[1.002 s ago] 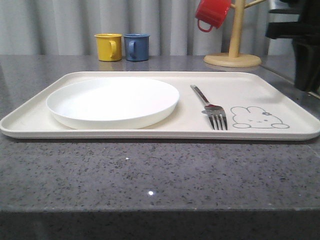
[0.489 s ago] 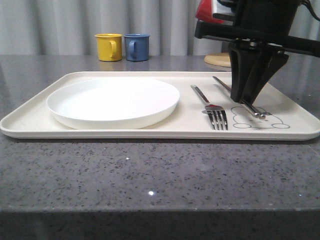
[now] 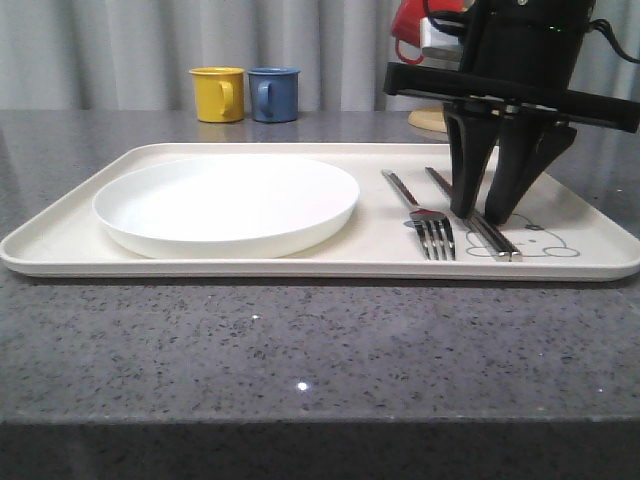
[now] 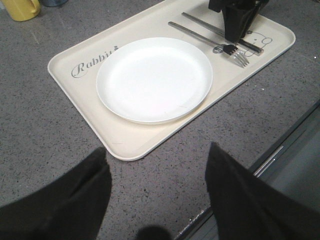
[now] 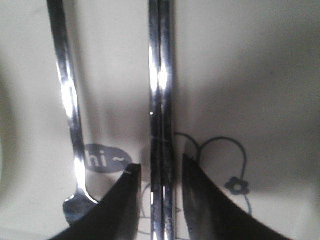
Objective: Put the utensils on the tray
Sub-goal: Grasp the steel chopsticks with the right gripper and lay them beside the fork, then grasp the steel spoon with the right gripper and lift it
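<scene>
The cream tray lies across the grey counter and carries a round white plate on its left half. To the right of the plate a silver fork lies flat. Beside the fork a pair of straight metal sticks rests flat on the tray over the rabbit drawing. My right gripper points down and straddles the sticks, open, with a small gap on each side. My left gripper is open over bare counter off the tray's near corner, holding nothing.
Yellow mug and blue mug stand behind the tray at the back. A red mug hangs on a wooden stand behind my right arm. The counter's front edge runs close to my left gripper.
My right arm came in from the right and lowered the sticks onto the tray beside the fork. Its fingers have spread apart, and the sticks now lie flat.
</scene>
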`<state>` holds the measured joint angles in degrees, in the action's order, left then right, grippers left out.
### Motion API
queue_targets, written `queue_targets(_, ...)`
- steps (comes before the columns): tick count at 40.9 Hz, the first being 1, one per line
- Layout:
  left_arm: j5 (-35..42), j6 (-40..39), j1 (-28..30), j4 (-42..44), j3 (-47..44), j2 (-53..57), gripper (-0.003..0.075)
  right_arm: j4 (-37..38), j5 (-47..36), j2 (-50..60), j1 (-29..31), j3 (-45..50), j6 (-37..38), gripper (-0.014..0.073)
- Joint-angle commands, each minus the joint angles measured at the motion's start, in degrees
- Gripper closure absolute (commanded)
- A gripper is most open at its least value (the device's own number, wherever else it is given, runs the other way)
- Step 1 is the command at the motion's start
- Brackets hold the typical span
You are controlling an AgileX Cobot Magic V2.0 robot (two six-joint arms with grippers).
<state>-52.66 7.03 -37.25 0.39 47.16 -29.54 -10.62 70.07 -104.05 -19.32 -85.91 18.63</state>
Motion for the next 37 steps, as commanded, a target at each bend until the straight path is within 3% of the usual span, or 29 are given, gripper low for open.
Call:
queue_targets(1, 4.39, -0.62, -0.44, -0.08, 1.36, -0.35, 0.031, -0.31, 2.96, 4.56, 0.09, -1.71, -3.36, 0.0328)
queue_targets(7, 4.39, -0.62, -0.44, -0.08, 1.36, -0.35, 0.031, 3.1, 3.07, 9.51, 0.09, -1.49, -8.32, 0.0328)
queue_targets(12, 4.39, -0.62, -0.44, -0.08, 1.36, -0.35, 0.031, 12.73, 2.35, 15.92, 0.36, 1.4, -8.36, 0.0329)
queue_targets(18, 4.39, -0.62, -0.44, -0.08, 1.36, -0.35, 0.031, 18.68, 1.48, 23.36, 4.96, 7.91, -8.35, 0.0329)
queue_targets(29, 4.39, -0.62, -0.44, -0.08, 1.36, -0.35, 0.031, 16.13, -1.66, 26.35, 24.86, 14.04, -14.19, 0.0329)
queue_targets(37, 4.39, -0.62, -0.44, -0.08, 1.36, -0.35, 0.031, 12.24, -6.07, 22.82, 30.97, 14.04, -19.59, 0.0329)
